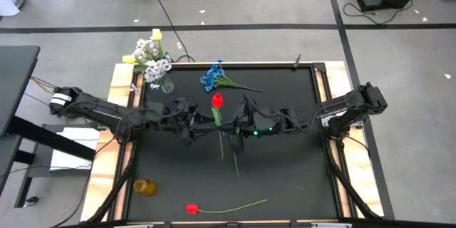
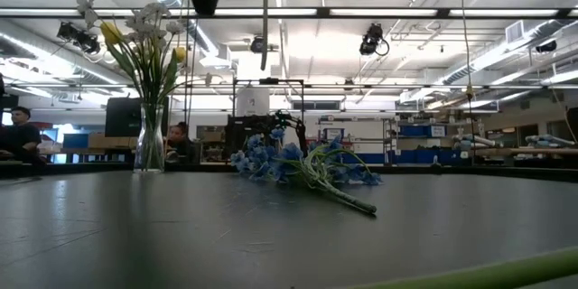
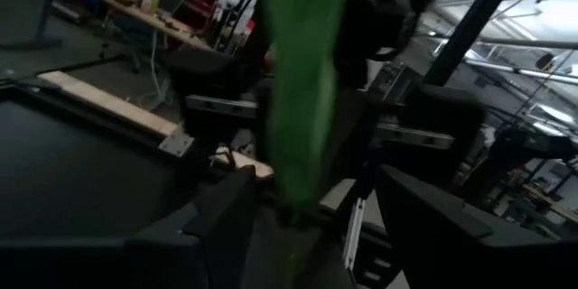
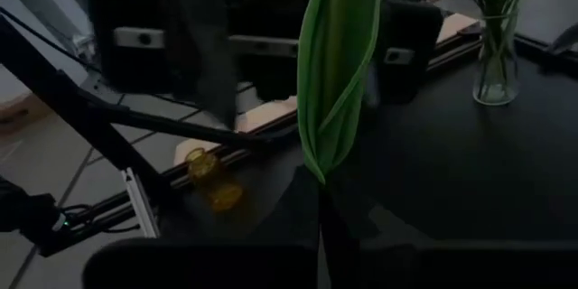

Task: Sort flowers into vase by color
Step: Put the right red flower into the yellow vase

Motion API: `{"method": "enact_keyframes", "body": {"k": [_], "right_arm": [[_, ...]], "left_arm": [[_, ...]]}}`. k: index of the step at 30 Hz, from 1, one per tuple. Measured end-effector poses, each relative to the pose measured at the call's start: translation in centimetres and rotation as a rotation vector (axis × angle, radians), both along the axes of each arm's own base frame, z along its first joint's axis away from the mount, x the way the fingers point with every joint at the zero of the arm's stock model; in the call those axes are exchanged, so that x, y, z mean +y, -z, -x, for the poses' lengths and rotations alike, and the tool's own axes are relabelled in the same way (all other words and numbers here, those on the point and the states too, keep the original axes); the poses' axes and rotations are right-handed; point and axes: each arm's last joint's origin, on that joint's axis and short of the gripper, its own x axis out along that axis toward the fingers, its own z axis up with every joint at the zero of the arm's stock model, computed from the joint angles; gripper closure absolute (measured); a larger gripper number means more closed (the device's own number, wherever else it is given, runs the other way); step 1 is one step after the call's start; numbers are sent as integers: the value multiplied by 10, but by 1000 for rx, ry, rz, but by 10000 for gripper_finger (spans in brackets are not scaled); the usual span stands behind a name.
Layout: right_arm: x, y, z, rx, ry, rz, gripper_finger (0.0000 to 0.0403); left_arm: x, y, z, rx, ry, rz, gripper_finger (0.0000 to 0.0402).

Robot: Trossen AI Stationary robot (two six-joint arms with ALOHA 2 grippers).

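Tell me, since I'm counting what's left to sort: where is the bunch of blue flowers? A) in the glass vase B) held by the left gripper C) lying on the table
C: the blue flowers lie flat on the table, apart from the vase.

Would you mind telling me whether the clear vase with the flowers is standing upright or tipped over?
Upright. The low view shows the vase standing straight on the table, its white and yellow flowers rising above it.

Vase (image 1: 166,84) stands left of flower bunch (image 1: 212,78).
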Motion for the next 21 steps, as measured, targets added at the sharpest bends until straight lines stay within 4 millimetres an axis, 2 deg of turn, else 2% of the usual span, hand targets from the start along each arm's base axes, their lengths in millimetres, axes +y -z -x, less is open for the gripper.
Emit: {"method": "enact_keyframes", "body": {"k": [5,9,21], "right_arm": [[-7,0,-1,3,-13,8,394],[-13,0,-3,8,-45,11,394],[-20,1,-4,12,-75,30,394]], "left_arm": [[2,4,-6,-5,-15,-19,170],[1,2,-7,-41,-17,-48,192],[11,3,-8,-37,-33,-72,311]]}}
